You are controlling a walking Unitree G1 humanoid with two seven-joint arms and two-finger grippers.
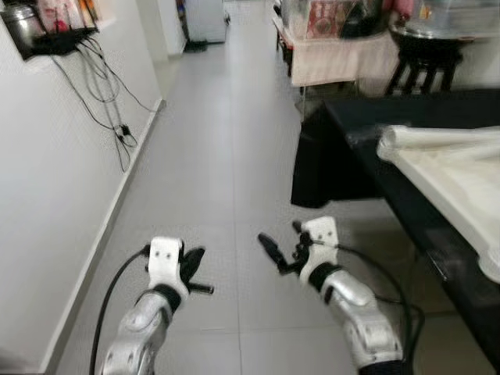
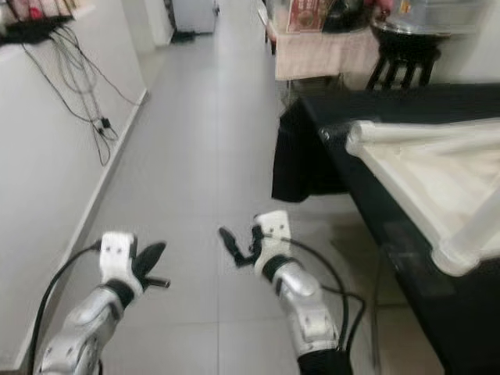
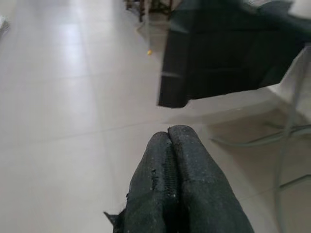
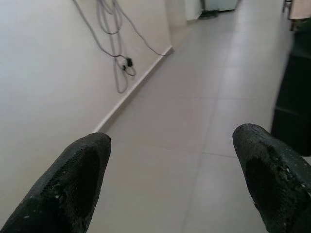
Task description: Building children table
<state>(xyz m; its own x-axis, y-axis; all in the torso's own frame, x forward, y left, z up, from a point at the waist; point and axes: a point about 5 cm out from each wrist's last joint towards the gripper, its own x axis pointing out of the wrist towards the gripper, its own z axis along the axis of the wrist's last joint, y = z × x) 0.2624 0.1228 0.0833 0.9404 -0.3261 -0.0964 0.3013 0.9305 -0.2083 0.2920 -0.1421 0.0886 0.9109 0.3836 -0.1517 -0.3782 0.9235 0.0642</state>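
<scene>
Left wall: cables (image 1: 101, 94) hang from a black shelf (image 1: 58, 41), well clear of the work.

Left claw (image 1: 191, 273): held low over the grey tiled floor (image 1: 203, 156), fingers (image 3: 180, 179) pressed together, nothing between them. Empty.

Right claw (image 1: 283, 248): also low over the floor, nearer the bench. Fingers (image 4: 77, 179) spread wide apart, nothing held.

Bench (image 1: 406, 156): black-draped, running along the right side. The task part sits on it: a white tabletop panel (image 2: 437, 180) lying flat, with a pale rail or rolled edge (image 2: 406, 131) along its near end and a rounded corner (image 2: 457, 254) at the bench's front edge. Can't tell if legs are attached or what is beyond the frame. Both claws well apart from it.

Handling, my read:
- Looks like moulded plastic or coated board: stiff, probably light for its size, but wide and awkward for 1 claw.
- Smooth glossy face, so likely slippery; pinch on the flat will slide.
- Grab the raised rim or rail, 2 claws on opposite edges, to stop it twisting.
- Corner overhangs close to the bench edge; a nudge could tip it off.
- Cloth under it may drag and bunch if the panel is slid instead of lifted.
</scene>
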